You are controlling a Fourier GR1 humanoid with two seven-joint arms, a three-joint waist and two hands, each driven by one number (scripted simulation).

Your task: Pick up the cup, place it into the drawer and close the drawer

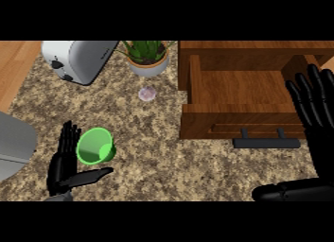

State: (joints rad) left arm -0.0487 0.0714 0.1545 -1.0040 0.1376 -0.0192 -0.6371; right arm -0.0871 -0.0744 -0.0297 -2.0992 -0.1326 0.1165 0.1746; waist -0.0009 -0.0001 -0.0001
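A green cup (96, 146) stands upright on the speckled counter, its mouth facing up. My left hand (66, 163) is right beside it, fingers straight along the cup's left rim and thumb stretched out below it; the hand is open. The wooden drawer (235, 120) stands pulled out at the upper right, its inside bare, with a dark handle (267, 141) on its front. At the right edge my right hand (317, 113) rests open, fingers up, overlapping the drawer's right side.
A silver toaster (77, 59) sits at the upper left, a potted plant (148, 56) next to it. A small pale round object (147, 93) lies below the plant. A grey appliance (5, 146) fills the left edge.
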